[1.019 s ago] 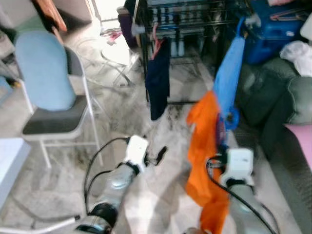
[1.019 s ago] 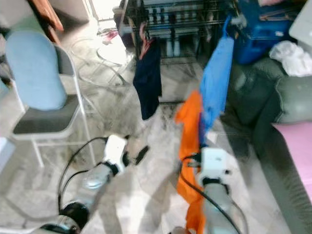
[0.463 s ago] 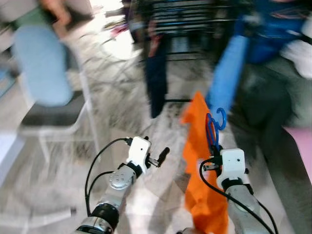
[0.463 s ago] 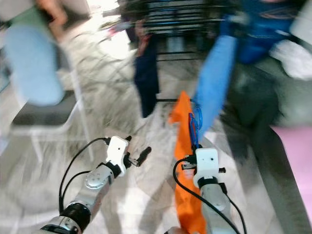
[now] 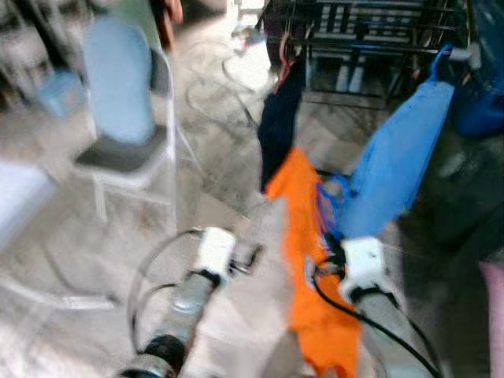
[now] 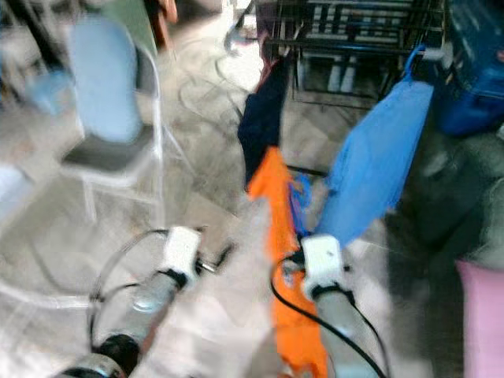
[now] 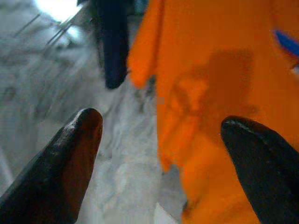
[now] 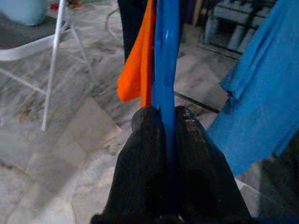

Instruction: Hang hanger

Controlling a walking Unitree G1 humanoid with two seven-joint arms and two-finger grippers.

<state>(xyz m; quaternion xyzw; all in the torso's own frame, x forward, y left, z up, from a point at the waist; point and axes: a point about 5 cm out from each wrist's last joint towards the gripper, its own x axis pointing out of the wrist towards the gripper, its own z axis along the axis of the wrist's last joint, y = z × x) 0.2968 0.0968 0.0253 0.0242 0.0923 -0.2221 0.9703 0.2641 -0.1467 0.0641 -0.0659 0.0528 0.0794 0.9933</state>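
My right gripper (image 8: 164, 125) is shut on a blue plastic hanger (image 8: 167, 56) that carries an orange garment (image 5: 305, 244). The garment hangs down in front of the right arm (image 5: 364, 264). Ahead stands a black wire drying rack (image 5: 370, 31). A dark navy garment (image 5: 277, 130) and a light blue garment (image 5: 398, 173) hang from it. The orange garment sits low, between those two. My left gripper (image 7: 161, 122) is open and holds nothing. It floats beside the orange garment over the marble floor. The eye views are blurred.
A folding chair (image 5: 118, 79) with a pale blue back stands at the left. A dark sofa (image 5: 465, 197) and a blue bin (image 6: 476, 87) line the right side, with a pink cushion (image 6: 482, 315) nearer. A white surface (image 5: 16, 205) is at the left edge.
The camera has swung, so the whole scene has shifted and the rack's hung clothes now look closer. My right gripper still holds the hanger and the left stays open.
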